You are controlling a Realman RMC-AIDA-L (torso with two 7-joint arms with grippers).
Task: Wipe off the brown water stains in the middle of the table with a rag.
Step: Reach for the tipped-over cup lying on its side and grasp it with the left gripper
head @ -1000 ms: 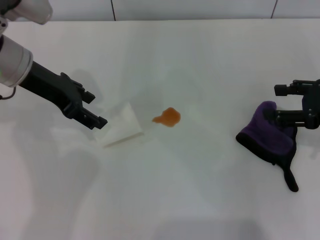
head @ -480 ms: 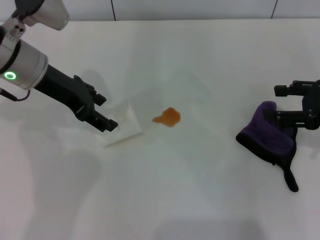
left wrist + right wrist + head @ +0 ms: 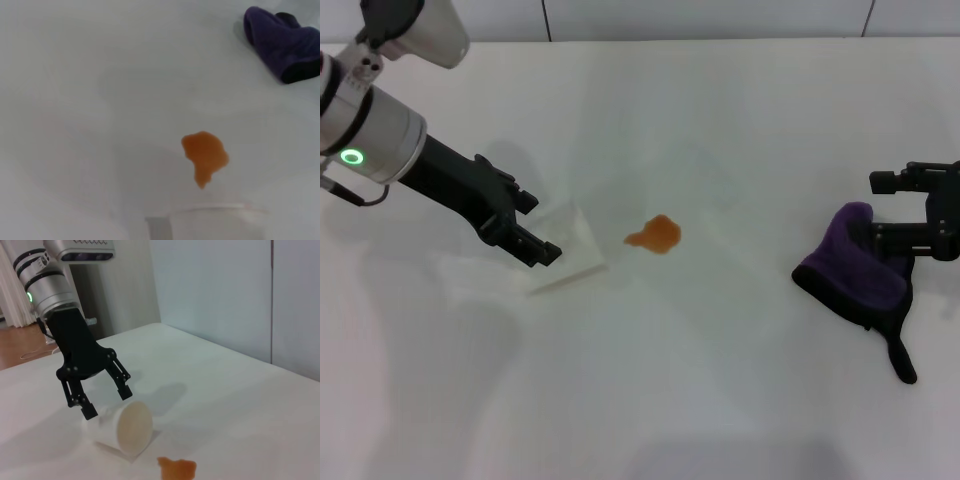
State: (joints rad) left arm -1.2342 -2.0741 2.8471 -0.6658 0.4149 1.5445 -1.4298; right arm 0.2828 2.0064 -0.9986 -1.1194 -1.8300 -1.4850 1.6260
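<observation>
Soft cloth rag (image 3: 858, 265), smooth table (image 3: 720, 400)

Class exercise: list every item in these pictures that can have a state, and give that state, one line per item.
brown water stains: still unwiped on the table.
cup: tipped on its side.
rag: crumpled, lying flat, away from the stain.
left gripper: jaws open, just above the cup.
right gripper: jaws open, at the rag.

orange-brown stains (image 3: 656, 235) mid-table (image 3: 720, 400); purple rag (image 3: 860, 265) right.

White table (image 3: 720, 400) — brown stain (image 3: 657, 235) mid-surface, tipped cup (image 3: 565, 252), purple rag (image 3: 860, 265)
</observation>
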